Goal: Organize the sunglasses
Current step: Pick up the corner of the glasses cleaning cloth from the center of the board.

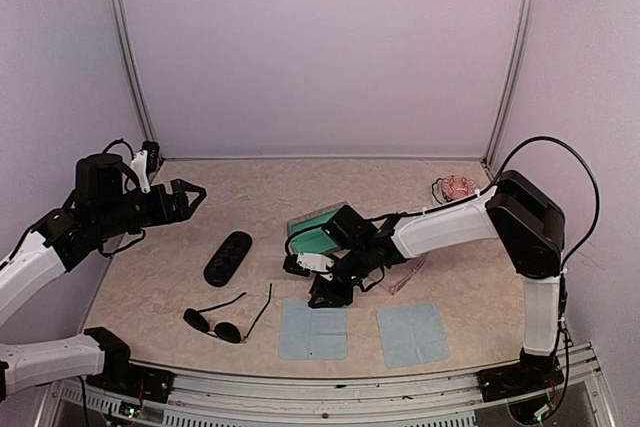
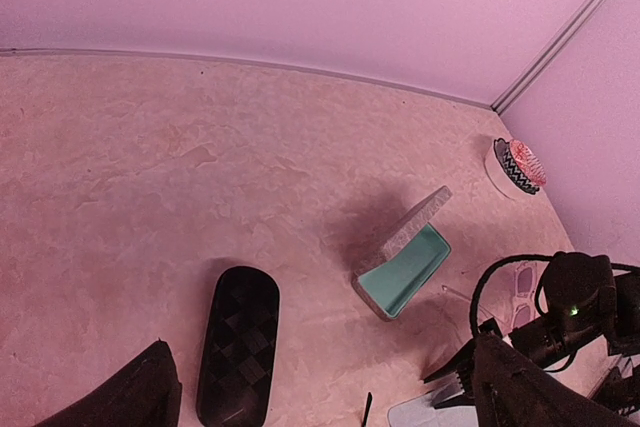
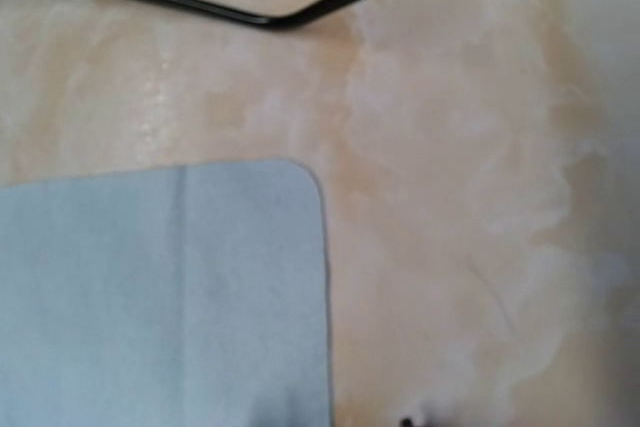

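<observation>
Over the counter (image 1: 250, 197) the right end effector (image 1: 330, 293) hangs low at the far corner of the left cloth (image 1: 313, 331), jaws partly open; the left end effector (image 1: 186, 195) hovers released, far left. I'd ease rightward-hand work toward the dark sunglasses (image 1: 228, 331) lying near-left, pinching frame, never lens; the clear sunglasses (image 1: 408, 276) lie well right of it; no writing is legible.

The top camera is overlooking the case (image 1: 316, 235) from high behind; the left wrist camera is sharing it from the left; the right wrist camera is hovering close over the cloth (image 3: 150, 297) before it.
</observation>
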Available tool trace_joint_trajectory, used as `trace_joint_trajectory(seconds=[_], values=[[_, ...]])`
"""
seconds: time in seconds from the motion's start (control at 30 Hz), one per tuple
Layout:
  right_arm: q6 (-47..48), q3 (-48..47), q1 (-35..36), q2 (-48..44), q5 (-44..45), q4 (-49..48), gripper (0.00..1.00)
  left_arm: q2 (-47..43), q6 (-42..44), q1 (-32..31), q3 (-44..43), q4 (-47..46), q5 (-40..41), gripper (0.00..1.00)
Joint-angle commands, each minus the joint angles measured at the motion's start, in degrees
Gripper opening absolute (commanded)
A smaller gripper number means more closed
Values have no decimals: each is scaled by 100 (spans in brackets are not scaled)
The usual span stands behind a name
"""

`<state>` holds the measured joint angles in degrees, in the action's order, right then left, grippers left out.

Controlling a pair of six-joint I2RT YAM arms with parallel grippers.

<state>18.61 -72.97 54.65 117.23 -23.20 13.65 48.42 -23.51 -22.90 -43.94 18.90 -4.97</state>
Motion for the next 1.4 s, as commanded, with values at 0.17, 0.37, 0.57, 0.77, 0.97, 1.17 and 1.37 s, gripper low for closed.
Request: trace_joint_trajectory(seconds=[0.17, 0.37, 0.57, 0.77, 0.97, 1.17, 1.37], values=[[99, 413, 133, -20, 130, -206, 27, -16, 83, 57, -9, -13, -4, 99], [108, 602, 239, -75, 260, -330, 21, -9, 89, 57, -9, -16, -13, 99], [83, 725, 322, -115, 376, -424, 14, -20, 88, 57, -7, -17, -32, 99], [21, 756, 346, -201, 644, -550, 3, -35, 83, 57, -4, -17, -28, 99], [-15, 833, 355, -384, 886, -803, 0, -44, 88, 57, 0, -12, -19, 99], [-95, 1005, 383, -739, 843, -1058, 0, -48, 85, 61, 0, -9, -11, 99], [-170, 1154, 427, -990, 713, -1262, 0, -52, 78, 57, 0, -9, -13, 99]])
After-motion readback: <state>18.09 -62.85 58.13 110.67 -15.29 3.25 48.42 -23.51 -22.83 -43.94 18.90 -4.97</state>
